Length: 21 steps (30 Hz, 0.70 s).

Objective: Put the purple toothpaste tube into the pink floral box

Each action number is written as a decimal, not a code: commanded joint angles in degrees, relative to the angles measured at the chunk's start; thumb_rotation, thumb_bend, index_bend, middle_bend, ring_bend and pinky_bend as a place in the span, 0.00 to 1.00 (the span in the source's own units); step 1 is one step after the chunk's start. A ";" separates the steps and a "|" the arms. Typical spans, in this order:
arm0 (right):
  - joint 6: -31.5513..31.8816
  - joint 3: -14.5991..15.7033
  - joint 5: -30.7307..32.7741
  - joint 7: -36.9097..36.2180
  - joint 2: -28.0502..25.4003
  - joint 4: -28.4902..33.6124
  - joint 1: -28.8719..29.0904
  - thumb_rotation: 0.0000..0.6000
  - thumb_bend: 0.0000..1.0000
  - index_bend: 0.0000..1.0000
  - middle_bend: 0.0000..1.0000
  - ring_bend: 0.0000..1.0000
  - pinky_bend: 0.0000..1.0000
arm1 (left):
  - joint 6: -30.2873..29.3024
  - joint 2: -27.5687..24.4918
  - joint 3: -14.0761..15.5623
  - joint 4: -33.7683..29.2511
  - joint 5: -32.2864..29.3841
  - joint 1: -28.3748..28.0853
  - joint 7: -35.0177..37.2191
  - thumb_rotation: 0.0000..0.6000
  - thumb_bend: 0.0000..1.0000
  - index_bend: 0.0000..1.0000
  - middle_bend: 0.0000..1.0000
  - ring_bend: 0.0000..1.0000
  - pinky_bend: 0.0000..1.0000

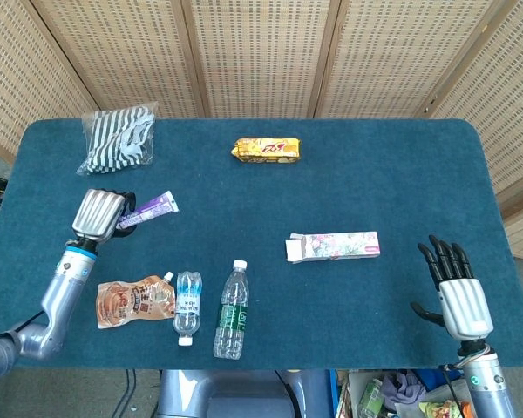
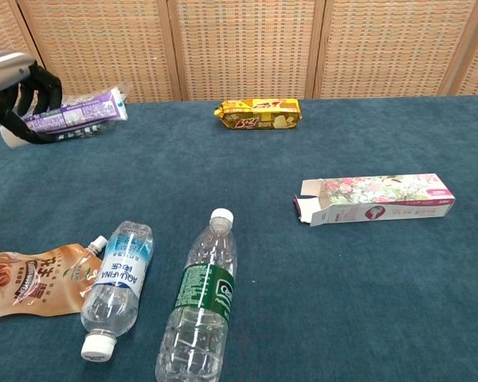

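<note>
Glossy purple toothpaste tube (image 2: 76,112), matt cloth table (image 1: 375,165)

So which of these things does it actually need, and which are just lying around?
Needed: purple toothpaste tube, held in the left robot hand; pink floral box.

Lying about: two water bottles, brown spout pouch, yellow snack pack, striped bag.
</note>
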State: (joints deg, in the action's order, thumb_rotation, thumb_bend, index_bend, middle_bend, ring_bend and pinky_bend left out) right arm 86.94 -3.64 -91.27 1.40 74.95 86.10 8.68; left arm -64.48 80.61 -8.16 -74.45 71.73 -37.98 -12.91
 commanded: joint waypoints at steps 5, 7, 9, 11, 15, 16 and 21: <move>-2.10 -0.40 1.36 0.91 0.53 0.34 0.84 1.00 0.11 0.06 0.00 0.00 0.00 | -5.32 -9.85 2.90 -5.16 13.95 1.08 9.80 1.00 0.28 0.80 0.69 0.61 0.59; -3.77 -0.68 2.19 1.24 0.39 0.85 1.58 1.00 0.11 0.09 0.00 0.00 0.00 | -5.80 -11.15 3.07 -5.43 15.36 1.06 10.66 1.00 0.28 0.80 0.69 0.61 0.59; -5.60 -1.18 3.08 1.92 0.16 1.64 2.57 1.00 0.11 0.09 0.00 0.00 0.00 | -6.16 -12.42 3.05 -5.65 16.45 0.94 10.85 1.00 0.28 0.80 0.69 0.61 0.59; -8.20 -1.84 4.50 3.22 -0.23 3.00 3.91 1.00 0.11 0.09 0.00 0.00 0.00 | -6.16 -13.43 2.95 -5.85 17.08 0.77 10.62 1.00 0.28 0.80 0.69 0.61 0.59; -13.27 -3.09 7.26 6.77 -1.03 6.15 6.74 1.00 0.11 0.09 0.00 0.00 0.00 | -5.88 -14.62 2.85 -6.22 17.76 0.58 10.19 1.00 0.28 0.80 0.69 0.61 0.59; -14.24 -3.34 7.72 7.54 -1.00 6.54 7.37 1.00 0.11 0.09 0.00 0.00 0.00 | -5.83 -14.72 2.86 -6.21 17.86 0.56 10.08 1.00 0.28 0.80 0.69 0.61 0.59; -20.69 -5.03 12.00 11.12 0.17 7.71 11.36 1.00 0.11 0.09 0.00 0.00 0.00 | -4.66 -14.87 2.89 -5.46 17.81 0.23 9.72 1.00 0.28 0.80 0.69 0.61 0.59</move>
State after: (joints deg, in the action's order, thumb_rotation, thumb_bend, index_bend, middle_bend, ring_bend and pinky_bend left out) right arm 68.85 -7.59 -81.51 10.82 74.50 93.07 18.05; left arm -69.39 65.74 -5.29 -80.14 89.57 -37.64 -3.10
